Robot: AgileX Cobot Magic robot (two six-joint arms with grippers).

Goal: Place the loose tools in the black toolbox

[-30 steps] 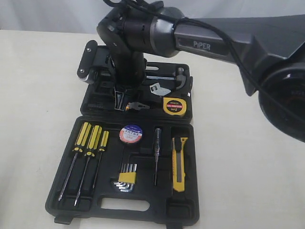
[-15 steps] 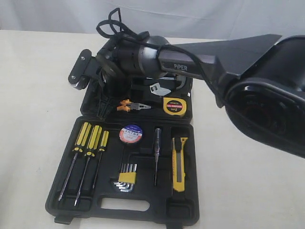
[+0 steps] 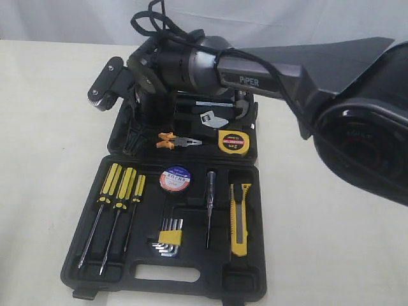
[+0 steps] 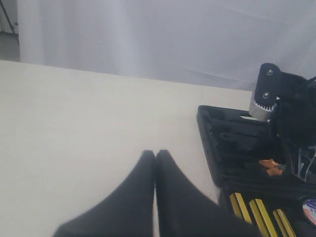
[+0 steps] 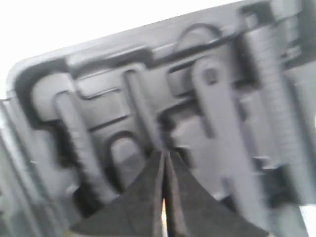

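The black toolbox (image 3: 89, 255) lies open on the table. In its far half rest the pliers (image 3: 175, 140) with black-orange handles and the yellow tape measure (image 3: 233, 141). The near half holds the tape roll (image 3: 175, 178) and the yellow-black utility knife (image 3: 240, 218). My right gripper (image 3: 132, 139) hangs shut and empty over the far half's left end, left of the pliers; its wrist view shows its tips (image 5: 164, 154) above bare moulded recesses. My left gripper (image 4: 155, 153) is shut with nothing in it, over bare table beside the toolbox (image 4: 210, 143). The pliers (image 4: 269, 167) show there too.
Three yellow-handled screwdrivers (image 3: 118, 191), hex keys (image 3: 169, 237) and a thin tester screwdriver (image 3: 210, 207) sit in the near half. A wrench (image 3: 213, 119) and a hammer (image 3: 244, 105) lie in the far half. The right arm (image 3: 287, 70) spans the scene from the right.
My right gripper has gone from open over the pliers to shut and has swung left. The pliers stay lying in the far half.
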